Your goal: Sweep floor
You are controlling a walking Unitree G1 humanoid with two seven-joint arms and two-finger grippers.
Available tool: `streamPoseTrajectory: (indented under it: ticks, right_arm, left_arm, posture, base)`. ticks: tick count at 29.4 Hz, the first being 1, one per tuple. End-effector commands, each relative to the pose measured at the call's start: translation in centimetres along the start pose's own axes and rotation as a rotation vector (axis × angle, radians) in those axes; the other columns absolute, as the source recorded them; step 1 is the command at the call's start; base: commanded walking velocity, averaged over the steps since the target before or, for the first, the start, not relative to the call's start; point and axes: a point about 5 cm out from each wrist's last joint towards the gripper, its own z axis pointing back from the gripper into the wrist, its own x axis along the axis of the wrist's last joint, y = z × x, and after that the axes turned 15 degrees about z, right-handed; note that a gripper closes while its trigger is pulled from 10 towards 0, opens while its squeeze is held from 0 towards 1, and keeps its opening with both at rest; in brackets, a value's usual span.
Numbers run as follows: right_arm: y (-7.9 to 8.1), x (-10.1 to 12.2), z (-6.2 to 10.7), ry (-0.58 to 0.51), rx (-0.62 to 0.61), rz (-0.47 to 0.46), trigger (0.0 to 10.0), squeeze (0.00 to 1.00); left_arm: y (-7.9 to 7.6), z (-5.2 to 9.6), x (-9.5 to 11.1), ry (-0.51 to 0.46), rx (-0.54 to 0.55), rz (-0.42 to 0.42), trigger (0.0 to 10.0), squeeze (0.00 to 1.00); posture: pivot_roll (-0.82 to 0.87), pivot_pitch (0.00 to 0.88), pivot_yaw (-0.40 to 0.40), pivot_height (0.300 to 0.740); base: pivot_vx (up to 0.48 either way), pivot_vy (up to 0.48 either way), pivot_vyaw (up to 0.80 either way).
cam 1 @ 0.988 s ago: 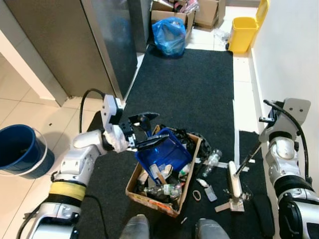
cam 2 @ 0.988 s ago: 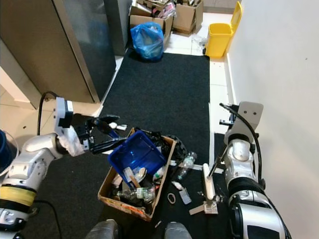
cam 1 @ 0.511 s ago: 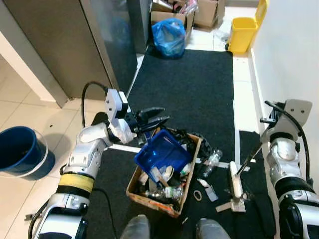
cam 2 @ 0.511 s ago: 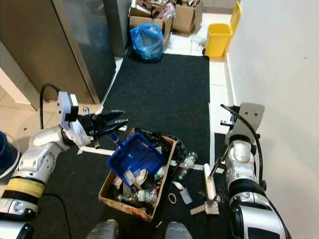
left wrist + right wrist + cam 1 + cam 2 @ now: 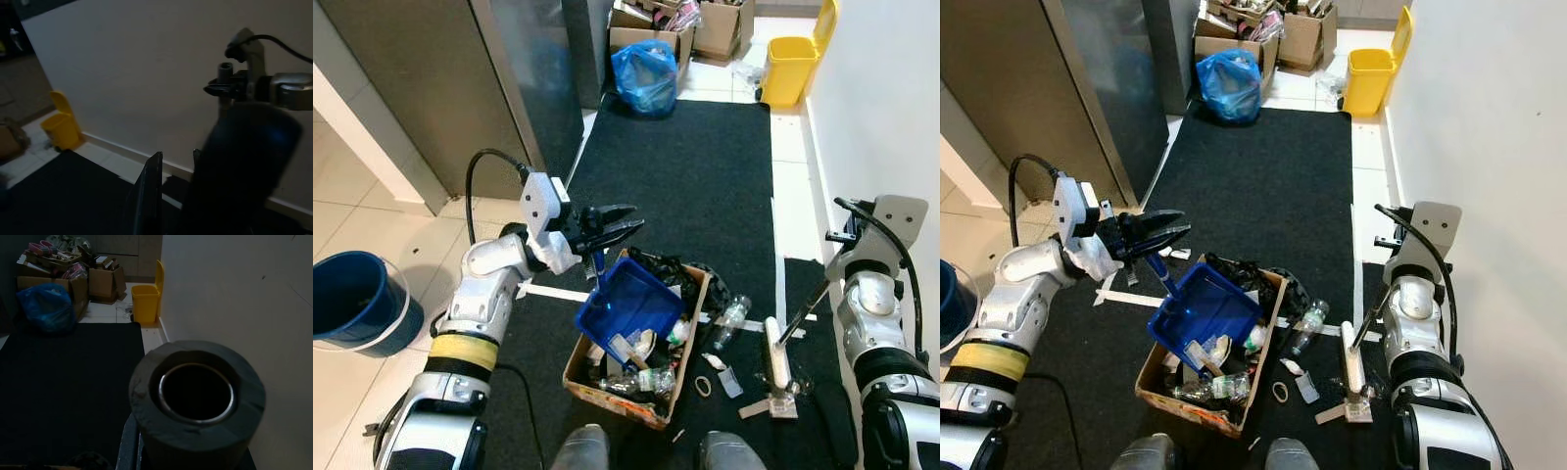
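Lifted higher and tilted steeper since earlier, blue plastic dustpan [image 5: 628,306] held by its handle in left gripper [image 5: 600,233], over litter-filled cardboard box [image 5: 587,379], right gripper [image 5: 831,277] closed on broom's [image 5: 773,358] tubular handle.

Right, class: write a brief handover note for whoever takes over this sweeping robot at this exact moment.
Left pincer: shut on the handle of the blue dustpan, which is tilted over the cardboard box of rubbish.
Right pincer: holds the broom handle; broom head rests on the black mat beside the box.
Done: rubbish lies in the box.
Left: a plastic bottle and small scraps lie on the mat between box and broom; sweep them up and tip them in.
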Motion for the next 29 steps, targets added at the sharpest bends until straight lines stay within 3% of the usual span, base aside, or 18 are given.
streamPoseTrajectory:
  ticks: [1,3,12,13,15,17,22,25,26,28,29]
  right_arm:
    - [-0.1,0.9,-0.4,-0.035,-0.017,-0.009,10.0,0.0]
    - [-0.1,0.9,-0.3,-0.035,-0.021,-0.013,10.0,0.0]
    - [-0.1,0.8,-0.3,-0.036,-0.027,-0.018,10.0,0.0]
    - [-0.1,0.8,-0.2,-0.037,-0.028,-0.02,10.0,0.0]
    - [-0.1,0.8,-0.2,-0.037,-0.028,-0.022,10.0,0.0]
    - [-0.1,0.8,-0.1,-0.041,-0.032,-0.035,10.0,0.0]
    - [-0.2,1.0,-0.2,-0.052,-0.037,-0.057,10.0,0.0]
    - [-0.2,1.0,-0.2,-0.053,-0.038,-0.059,10.0,0.0]
    - [-0.2,1.0,-0.2,-0.055,-0.037,-0.06,10.0,0.0]
    - [-0.2,1.0,-0.2,-0.056,-0.036,-0.061,10.0,0.0]
    - [-0.2,1.1,-0.2,-0.056,-0.035,-0.061,10.0,0.0]
  left_arm:
    - [0.0,-0.2,0.0,0.014,-0.004,-0.008,0.0,0.0]
    - [-0.6,-1.6,1.3,-0.005,-0.047,-0.123,0.0,0.0]
    - [-2.0,-3.3,2.3,0.049,-0.149,-0.301,0.4,0.0]
    - [-2.5,-3.8,2.2,0.115,-0.205,-0.384,1.5,0.0]
    - [-2.7,-3.9,2.2,0.134,-0.22,-0.41,1.8,0.0]
    - [-2.7,-4.0,2.1,0.171,-0.239,-0.462,3.0,0.0]
    - [-2.3,-4.2,2.7,0.195,-0.225,-0.575,4.2,0.0]
    - [-2.2,-4.4,3.2,0.169,-0.209,-0.607,4.2,0.0]
    - [-2.3,-4.7,3.7,0.131,-0.191,-0.629,6.2,0.0]
    - [-2.2,-4.9,4.2,0.089,-0.169,-0.636,7.0,0.0]
    - [-2.1,-4.9,4.5,0.07,-0.151,-0.649,8.3,0.0]
  posture:
    - [0.1,0.0,0.028,0.74]
    - [0.1,0.0,0.03,0.74]
    - [0.1,0.0,0.035,0.74]
    - [0.1,0.0,0.038,0.74]
    - [0.1,0.0,0.04,0.74]
    - [0.1,0.0,0.041,0.74]
    - [0.1,0.0,0.043,0.74]
    - [0.1,0.0,0.044,0.74]
    - [0.1,0.0,0.044,0.74]
    - [0.1,0.0,0.044,0.74]
    - [0.1,0.0,0.044,0.74]
  base:
    - [0.0,0.0,0.0]
    - [0.0,0.0,0.0]
    - [0.0,0.0,0.0]
    - [0.0,0.0,0.0]
    - [0.0,0.0,0.0]
    - [0.0,0.0,0.0]
    - [0.0,0.0,0.0]
    - [0.0,0.0,0.0]
    - [0.0,0.0,0.0]
    - [0.0,0.0,0.0]
    - [0.0,0.0,0.0]
